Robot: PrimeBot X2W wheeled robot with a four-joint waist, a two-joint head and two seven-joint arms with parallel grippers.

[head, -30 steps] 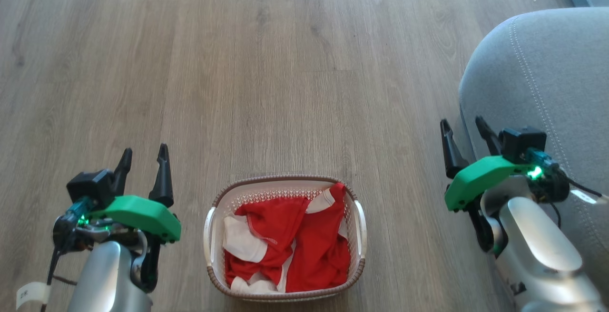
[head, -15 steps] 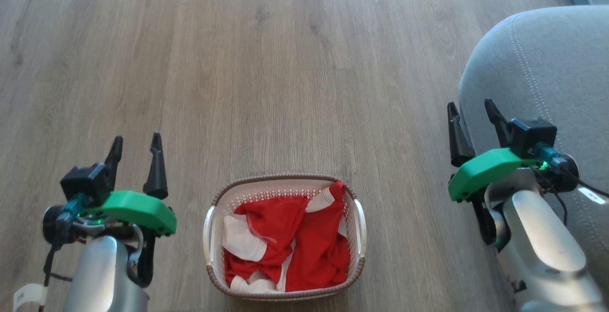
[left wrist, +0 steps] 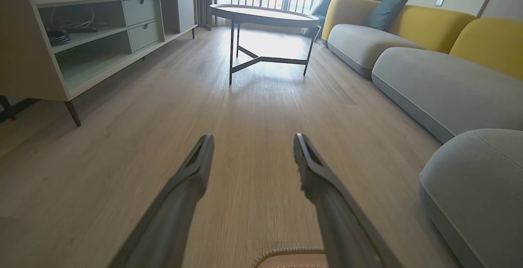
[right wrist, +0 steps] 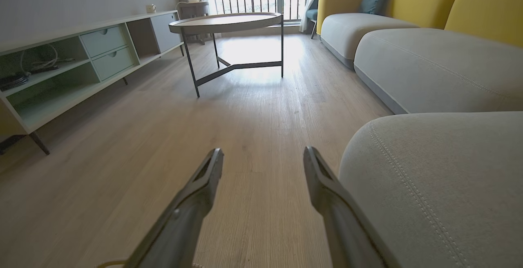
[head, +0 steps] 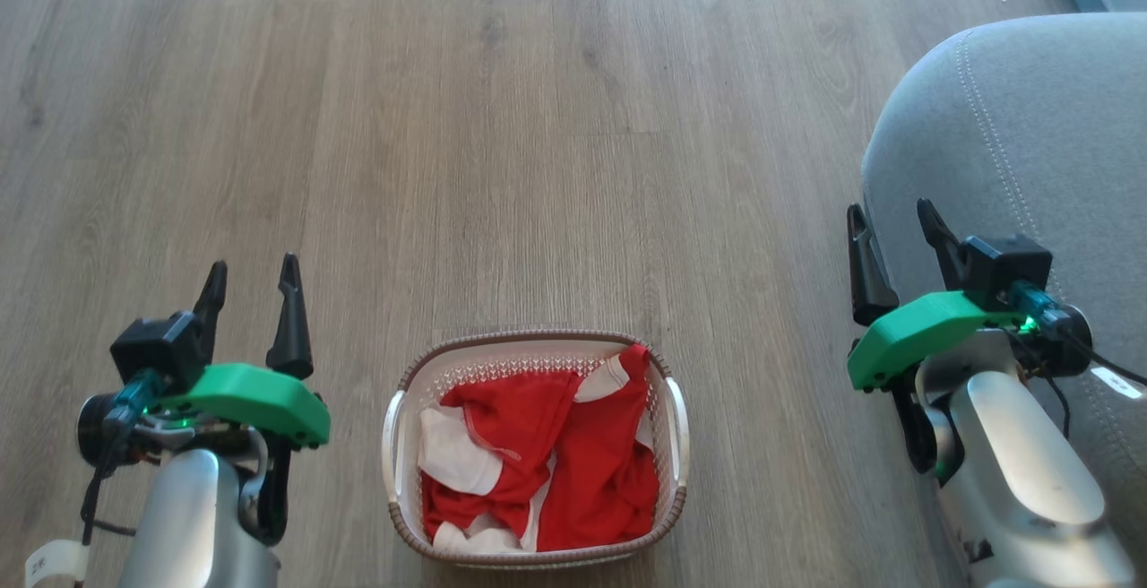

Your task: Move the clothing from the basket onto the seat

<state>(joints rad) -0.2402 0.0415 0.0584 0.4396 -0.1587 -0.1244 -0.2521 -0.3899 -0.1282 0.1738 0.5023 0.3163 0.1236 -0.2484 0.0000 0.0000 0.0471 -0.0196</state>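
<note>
Two grippers, one basket and one seat are in view. The left gripper (head: 252,263) hangs over the wooden floor (head: 538,104), its two jaws spread wide and holding nothing. To its right, level with its wrist rather than its tips, stands the single basket (head: 536,337); a sliver of its brown rim shows under this gripper at the bottom edge of the left wrist view. Inside the basket lies the clothing (head: 591,462), one crumpled heap of red fabric with white patches (how many garments it holds I cannot tell). Well to the basket's right, the right gripper (head: 889,208) also points forward with its two jaws parted and empty. The seat (head: 1030,122) lies just beside this gripper on its right, its rounded corner and two stitching lines close by the right-hand jaw.
</note>
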